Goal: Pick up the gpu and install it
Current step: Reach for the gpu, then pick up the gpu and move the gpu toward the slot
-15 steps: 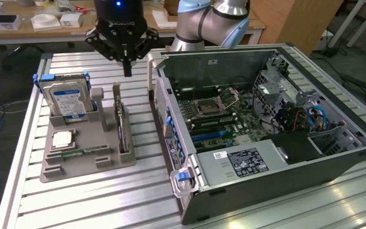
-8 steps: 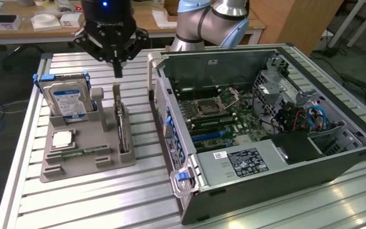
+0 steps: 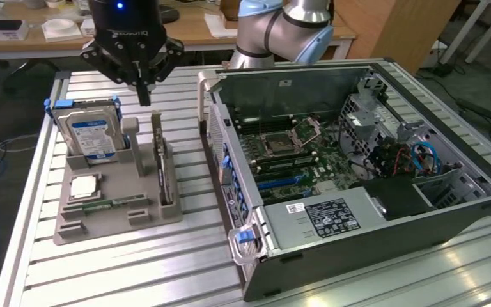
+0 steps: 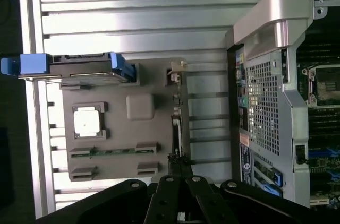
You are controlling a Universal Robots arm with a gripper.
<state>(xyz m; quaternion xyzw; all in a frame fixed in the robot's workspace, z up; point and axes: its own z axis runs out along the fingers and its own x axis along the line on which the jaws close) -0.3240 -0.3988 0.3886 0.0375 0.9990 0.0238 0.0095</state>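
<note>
Oblique overview; wrist straight above tray (image 4: 117, 128)

Open air between claw (image 3: 144, 99) and upright card (image 3: 156, 153); hard drive (image 3: 90, 131) and grey post (image 3: 133, 141) stand close beside, it seems; bare counter (image 3: 196, 211) strip separates tray (image 3: 117, 220) from case (image 3: 357, 224).

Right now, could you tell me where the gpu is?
The gpu stands on edge along the tray's edge on the exterior view's right, between drive and case.

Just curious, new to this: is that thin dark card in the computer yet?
Out. The card stands on edge in the grey holder beside the computer.
</note>
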